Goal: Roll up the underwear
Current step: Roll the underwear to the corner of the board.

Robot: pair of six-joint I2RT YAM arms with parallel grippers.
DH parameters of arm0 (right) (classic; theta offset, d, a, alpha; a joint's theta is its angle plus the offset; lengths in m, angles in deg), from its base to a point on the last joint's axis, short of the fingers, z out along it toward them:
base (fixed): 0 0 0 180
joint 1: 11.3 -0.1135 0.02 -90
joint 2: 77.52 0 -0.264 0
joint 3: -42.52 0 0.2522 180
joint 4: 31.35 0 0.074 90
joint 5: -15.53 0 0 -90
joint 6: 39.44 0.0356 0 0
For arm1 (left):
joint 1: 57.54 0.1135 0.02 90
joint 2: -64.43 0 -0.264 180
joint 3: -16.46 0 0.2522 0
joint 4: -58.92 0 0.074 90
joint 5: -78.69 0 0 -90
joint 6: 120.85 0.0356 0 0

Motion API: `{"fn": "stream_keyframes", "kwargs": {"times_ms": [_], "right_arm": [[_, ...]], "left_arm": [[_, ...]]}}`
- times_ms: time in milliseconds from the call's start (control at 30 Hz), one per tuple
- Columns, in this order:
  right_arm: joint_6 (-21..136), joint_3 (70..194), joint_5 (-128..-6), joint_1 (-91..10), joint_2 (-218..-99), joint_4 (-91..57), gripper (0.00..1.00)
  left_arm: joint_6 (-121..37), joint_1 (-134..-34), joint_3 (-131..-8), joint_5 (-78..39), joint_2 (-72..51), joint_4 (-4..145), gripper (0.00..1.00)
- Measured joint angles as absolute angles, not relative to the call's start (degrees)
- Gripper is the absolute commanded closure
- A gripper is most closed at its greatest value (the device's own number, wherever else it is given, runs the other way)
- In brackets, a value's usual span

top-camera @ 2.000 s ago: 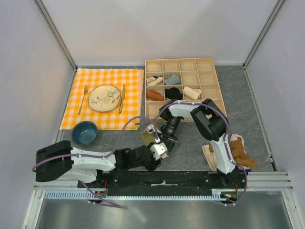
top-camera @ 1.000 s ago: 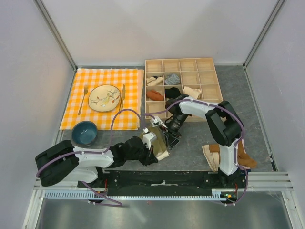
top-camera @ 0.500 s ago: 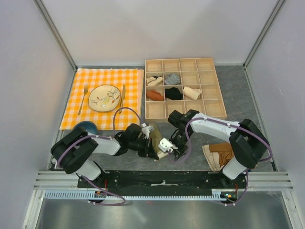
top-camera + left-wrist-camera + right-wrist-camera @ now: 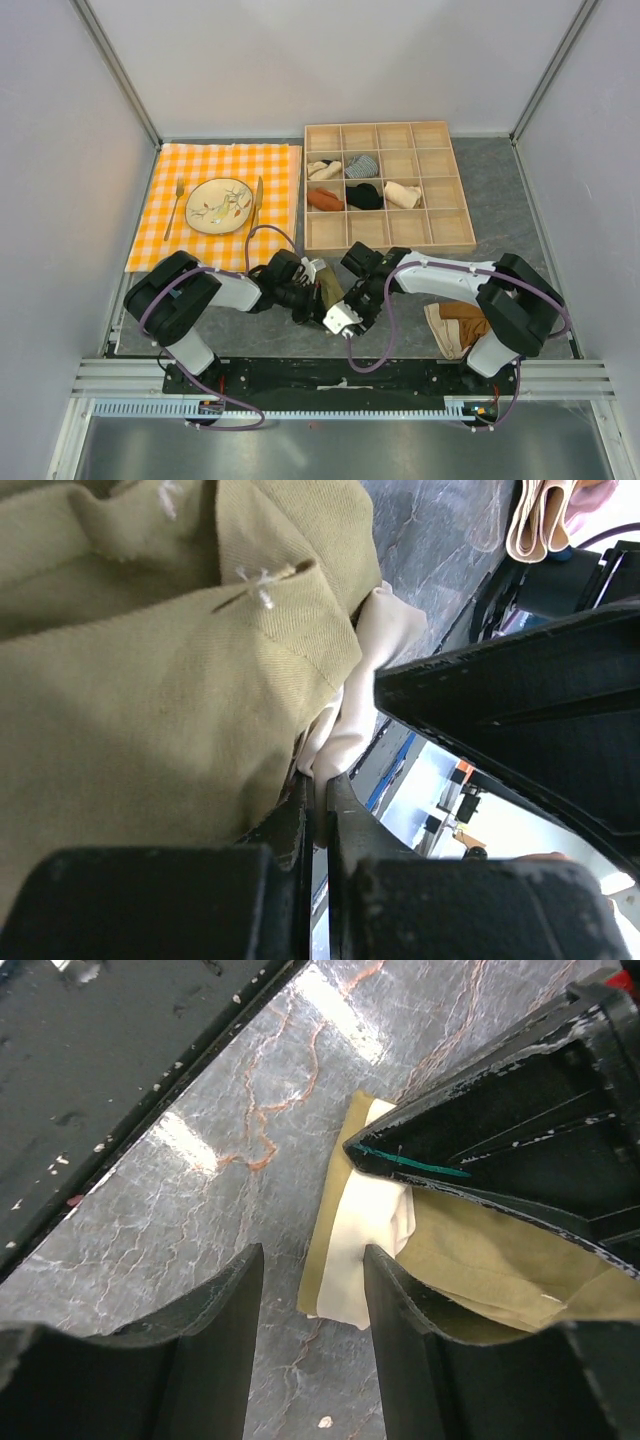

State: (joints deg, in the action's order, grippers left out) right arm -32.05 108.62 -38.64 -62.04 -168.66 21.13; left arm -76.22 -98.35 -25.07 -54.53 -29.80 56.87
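Note:
The underwear (image 4: 328, 287) is a bunched olive-khaki bundle with a cream waistband, lying on the grey table between the two arms. In the left wrist view its olive fabric (image 4: 150, 680) fills the left side, and my left gripper (image 4: 320, 785) is shut on the cream band's edge (image 4: 372, 665). My right gripper (image 4: 312, 1305) is open and low over the table. The cream band's end (image 4: 365, 1255) lies between its fingers, close to the right finger (image 4: 410, 1360). From above, the right gripper (image 4: 345, 316) sits just right of the left gripper (image 4: 308, 300).
A wooden compartment box (image 4: 440, 232) holding several rolled garments stands behind. An orange checked cloth (image 4: 200, 255) carries a plate (image 4: 219, 205) and cutlery. A rust-brown and cream garment pile (image 4: 462, 322) lies by the right arm's base. The black front rail (image 4: 110, 1050) runs close by.
The right arm turned its gripper almost in place by the underwear, and its jaws opened wider. The left arm closed its gripper on the bundle.

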Motion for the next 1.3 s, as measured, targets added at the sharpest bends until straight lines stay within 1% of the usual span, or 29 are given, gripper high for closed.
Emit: {"fn": "stream_keyframes", "kwargs": {"times_ms": [100, 233, 267, 333, 367, 433, 467, 533, 567, 600, 667, 800, 967, 1100, 1167, 1267, 1300], "right_arm": [[-31.5, 108.2, -39.8, -62.4, -170.0, 19.1, 0.49], [-30.5, 107.9, -40.9, -63.0, -170.9, 16.6, 0.5], [-30.2, 107.8, -41.2, -63.1, -171.0, 16.0, 0.51], [-29.7, 107.5, -41.8, -63.3, -171.1, 14.8, 0.53], [-29.5, 107.4, -42.0, -63.3, -171.1, 14.2, 0.57], [-28.9, 107.1, -42.5, -63.3, -171.1, 13.3, 0.64], [-28.8, 107.0, -42.7, -63.3, -171.1, 12.7, 0.69], [-28.4, 107.0, -43.1, -63.4, -171.3, 11.5, 0.74], [-28.1, 107.0, -43.1, -63.4, -171.3, 11.1, 0.79], [-27.7, 107.1, -43.3, -63.5, -171.3, 10.8, 0.81], [-27.1, 107.6, -43.5, -63.6, -171.6, 10.9, 0.86], [-25.8, 110.7, -43.3, -63.6, -173.6, 14.1, 0.88], [-24.1, 116.4, -40.6, -62.5, -177.5, 21.8, 0.89], [-22.8, 120.5, -36.4, -61.0, -181.3, 29.7, 0.89], [-22.4, 122.3, -33.5, -59.7, -183.5, 34.0, 0.89], [-21.0, 124.1, -29.6, -57.7, -187.0, 39.2, 0.88], [-20.3, 124.7, -28.5, -57.1, -188.1, 40.8, 0.88]], "left_arm": [[-76.5, -98.1, -25.1, -54.6, -29.8, 57.0, 0.98], [-77.1, -97.9, -25.1, -54.7, -30.0, 57.0, 0.95], [-77.4, -97.9, -25.1, -54.7, -30.0, 57.0, 0.92], [-77.7, -97.8, -25.1, -54.7, -30.0, 57.2, 0.88], [-77.9, -97.7, -25.1, -54.6, -30.0, 57.2, 0.82], [-78.3, -97.7, -25.1, -54.4, -29.8, 57.5, 0.74], [-78.5, -97.7, -25.1, -53.8, -29.4, 57.9, 0.68], [-78.8, -97.5, -25.1, -52.8, -27.8, 59.3, 0.64], [-78.8, -97.3, -25.0, -51.7, -26.3, 60.4, 0.61], [-78.8, -97.0, -25.1, -50.4, -24.6, 61.5, 0.6], [-78.8, -96.4, -25.1, -48.0, -19.9, 64.5, 0.58], [-77.7, -95.7, -25.1, -42.9, -8.9, 69.3, 0.54], [-74.7, -95.7, -21.2, -36.0, 7.4, 72.2, 0.46], [-72.4, -97.8, -14.7, -29.2, 22.6, 73.4, 0.45], [-71.3, -100.3, -11.4, -24.7, 30.4, 74.3, 0.43], [-70.1, -102.8, -8.7, -19.9, 37.9, 74.9, 0.39], [-69.8, -103.2, -8.3, -19.0, 38.9, 74.9, 0.35]]}}
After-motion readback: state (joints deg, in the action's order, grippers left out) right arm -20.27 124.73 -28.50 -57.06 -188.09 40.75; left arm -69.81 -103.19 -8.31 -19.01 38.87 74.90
